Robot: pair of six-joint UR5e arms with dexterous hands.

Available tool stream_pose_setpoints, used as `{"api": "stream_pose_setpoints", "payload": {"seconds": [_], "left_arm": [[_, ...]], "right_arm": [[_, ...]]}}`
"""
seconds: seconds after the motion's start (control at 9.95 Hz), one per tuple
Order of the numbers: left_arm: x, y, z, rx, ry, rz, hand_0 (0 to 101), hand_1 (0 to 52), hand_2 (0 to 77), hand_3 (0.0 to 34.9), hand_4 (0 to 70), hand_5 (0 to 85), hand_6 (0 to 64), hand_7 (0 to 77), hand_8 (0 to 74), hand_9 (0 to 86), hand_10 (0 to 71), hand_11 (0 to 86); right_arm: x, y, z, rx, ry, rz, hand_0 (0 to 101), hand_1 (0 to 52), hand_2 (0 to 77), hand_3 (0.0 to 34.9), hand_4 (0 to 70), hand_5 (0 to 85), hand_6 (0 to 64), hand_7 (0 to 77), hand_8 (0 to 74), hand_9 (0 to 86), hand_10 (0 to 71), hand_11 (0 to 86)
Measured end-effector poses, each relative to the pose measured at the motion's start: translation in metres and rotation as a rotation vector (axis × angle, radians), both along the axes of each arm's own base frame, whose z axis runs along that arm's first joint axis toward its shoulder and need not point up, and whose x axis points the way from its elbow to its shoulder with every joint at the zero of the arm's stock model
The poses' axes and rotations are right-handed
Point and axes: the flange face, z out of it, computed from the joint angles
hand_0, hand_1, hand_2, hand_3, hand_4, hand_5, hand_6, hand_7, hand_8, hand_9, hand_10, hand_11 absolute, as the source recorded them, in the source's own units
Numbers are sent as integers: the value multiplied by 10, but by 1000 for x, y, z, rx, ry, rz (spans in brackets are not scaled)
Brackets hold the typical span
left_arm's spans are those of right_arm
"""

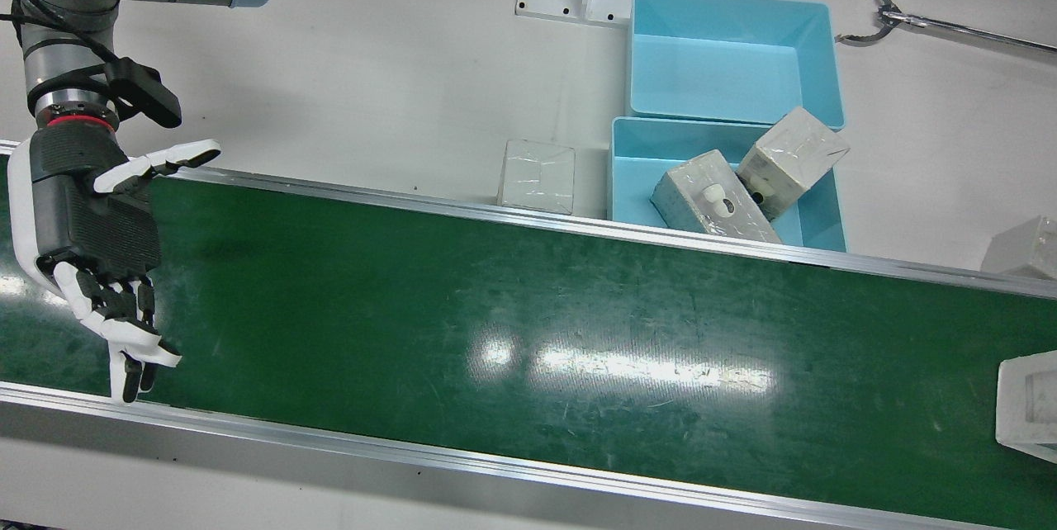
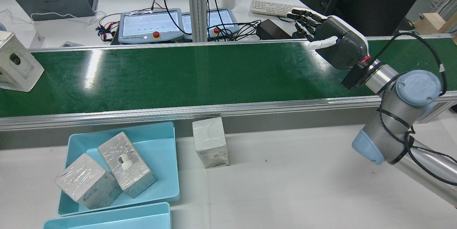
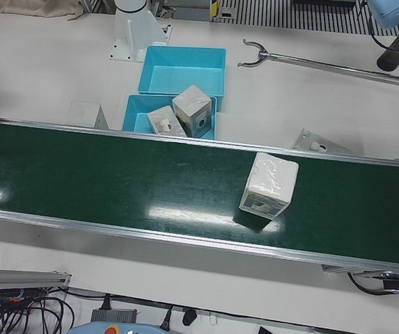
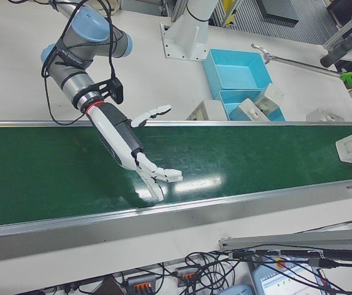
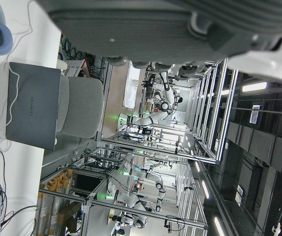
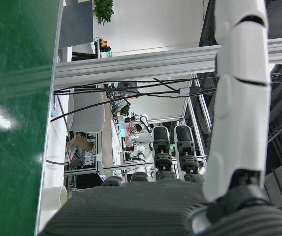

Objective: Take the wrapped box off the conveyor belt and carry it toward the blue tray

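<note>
A wrapped white box stands on the green conveyor belt, at the far left end in the rear view and cut off by the right edge in the front view. My right hand hovers open over the other end of the belt, fingers spread, holding nothing, far from the box. The near blue tray beside the belt holds two wrapped boxes. My left hand shows only as a palm with nothing in it.
A second blue tray sits behind the first. One wrapped box stands on the table next to the trays, another near the belt's rail. A long grabber tool lies on the table. Aluminium rails edge the belt.
</note>
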Motion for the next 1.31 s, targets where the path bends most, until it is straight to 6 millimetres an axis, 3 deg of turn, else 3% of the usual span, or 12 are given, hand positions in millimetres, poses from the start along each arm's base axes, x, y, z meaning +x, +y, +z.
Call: {"api": "stream_pose_setpoints", "payload": {"seconds": [1.31], "left_arm": [[0, 0, 0, 0, 0, 0, 0, 0, 11, 0, 0, 11, 0, 5, 5, 0, 5, 0]], "right_arm": [[0, 0, 0, 0, 1, 0, 474, 131, 120, 44, 109, 218, 33, 180, 0, 38, 0, 11]]}}
